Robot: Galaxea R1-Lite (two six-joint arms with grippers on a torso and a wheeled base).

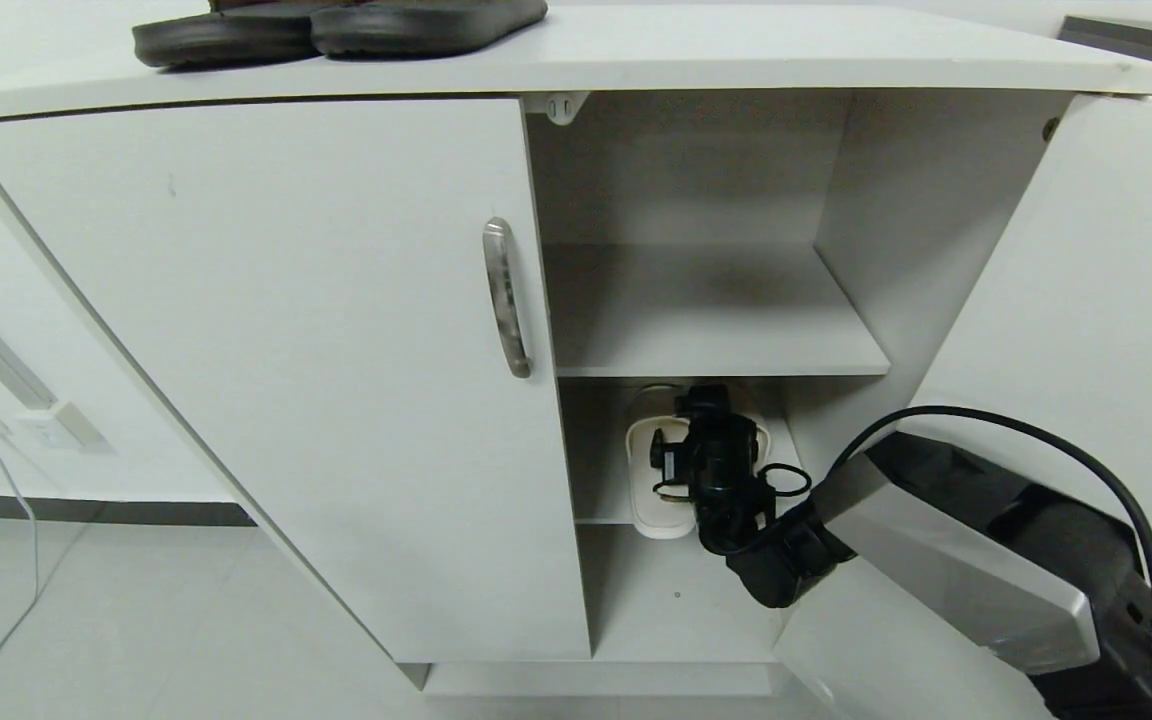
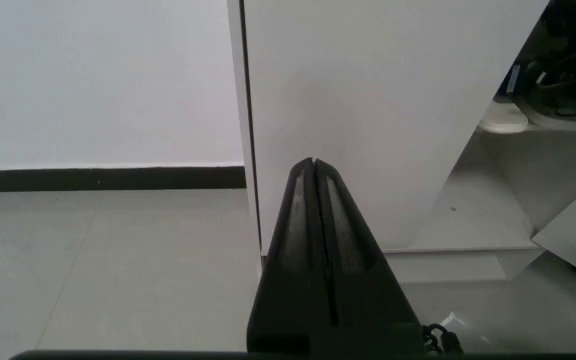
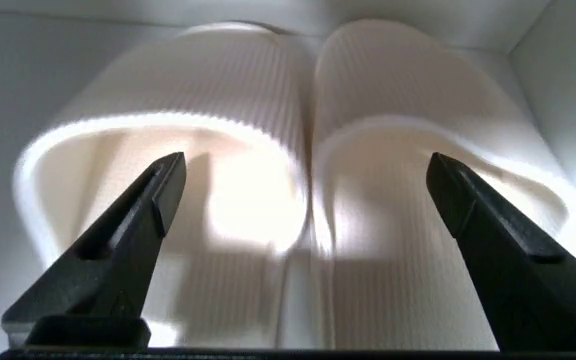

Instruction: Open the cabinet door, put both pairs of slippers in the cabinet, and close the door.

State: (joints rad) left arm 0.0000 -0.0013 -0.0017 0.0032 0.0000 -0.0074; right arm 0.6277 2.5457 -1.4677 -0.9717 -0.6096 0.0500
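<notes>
White cabinet (image 1: 236, 380), right door open. Left gripper (image 2: 313, 170), low and near, is closed and empty. Right gripper (image 3: 303, 170) spreads wide, holding nothing, at the white slippers (image 3: 248, 110) in the middle compartment: back straight out, no dragging. Dark slippers (image 1: 336, 35) lie on top.

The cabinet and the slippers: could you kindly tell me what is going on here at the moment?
The right gripper is inside the cabinet through its open right door, open at the white slippers lying on the lower shelf. The dark slippers sit on the cabinet's top, not yet put away. The left door is shut, and the left gripper, shut, hangs low outside it.
</notes>
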